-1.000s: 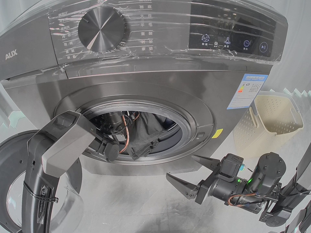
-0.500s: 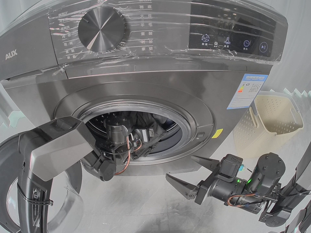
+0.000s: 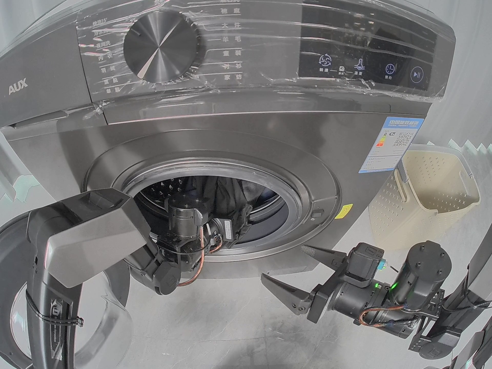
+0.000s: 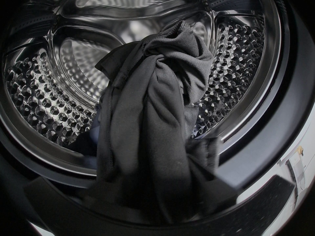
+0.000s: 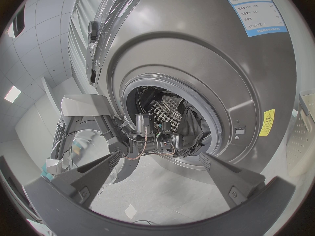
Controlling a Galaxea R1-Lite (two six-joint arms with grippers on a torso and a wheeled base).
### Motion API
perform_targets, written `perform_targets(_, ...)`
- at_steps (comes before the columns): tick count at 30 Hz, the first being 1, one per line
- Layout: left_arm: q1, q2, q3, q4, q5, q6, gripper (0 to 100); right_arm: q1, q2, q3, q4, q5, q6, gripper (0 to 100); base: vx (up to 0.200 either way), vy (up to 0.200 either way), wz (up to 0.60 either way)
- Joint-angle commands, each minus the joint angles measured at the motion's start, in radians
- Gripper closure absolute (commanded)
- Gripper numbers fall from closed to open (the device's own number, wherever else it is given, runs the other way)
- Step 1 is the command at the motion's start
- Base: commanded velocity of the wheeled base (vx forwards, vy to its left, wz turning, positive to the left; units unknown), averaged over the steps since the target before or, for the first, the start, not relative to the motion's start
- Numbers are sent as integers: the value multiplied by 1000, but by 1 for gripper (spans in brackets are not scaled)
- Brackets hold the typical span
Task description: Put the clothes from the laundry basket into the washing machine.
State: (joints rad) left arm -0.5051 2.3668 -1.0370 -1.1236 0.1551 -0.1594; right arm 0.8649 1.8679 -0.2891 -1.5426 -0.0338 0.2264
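The dark garment [image 4: 147,125] hung bunched in the mouth of the washing machine [image 3: 307,144], right at the left gripper [image 3: 237,225]; whether that gripper clutched it, I couldn't tell. The right gripper [image 3: 284,263] gaped wide below the opening

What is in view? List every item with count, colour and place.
washing machine: one, grey, straight ahead
door: one, grey rim with clear glass, swung open at the machine's lower left
dial: one, silver, on the top panel
garment: one, black, in the drum opening, partly inside the drum
laundry basket: one, cream, on the floor right of the machine
left pincer: one, dark, at the drum opening by the garment
right pincer: one, dark, open, above the floor below the opening
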Motion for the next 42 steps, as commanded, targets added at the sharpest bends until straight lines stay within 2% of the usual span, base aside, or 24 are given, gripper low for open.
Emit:
perform_targets(1,-1,48,-38,-19,-5,-11,100,0,-1,-10,-1,0,1,0,0,0,0)
perform_targets(4,2,80,-80,-70,1,-11,100,0,-3,-16,-1,0,1,0,0,0,0)
perform_targets(9,51,112,-219,-176,12,-3,100,-3,-4,-28,-1,0,2,0,0,0,0)
perform_targets(16,97,120,-317,-193,12,3,100,-4,-4,-38,-1,-1,5,0,0,0,0)
perform_targets(22,100,134,-408,-189,11,15,100,-4,-4,-38,-1,0,4,0,0,0,0)
perform_targets(27,89,150,-414,-194,12,12,100,-1,-3,-38,-1,0,4,0,0,0,0)
perform_targets(28,88,152,-417,-193,12,14,0,-1,-3,-38,-1,0,4,0,0,0,0)
perform_targets(35,88,164,-410,-197,11,14,0,-1,-3,-38,-1,0,4,0,0,0,0)
perform_targets(42,79,147,-281,-180,1,17,0,-1,-1,-38,-1,-1,4,0,0,0,0)
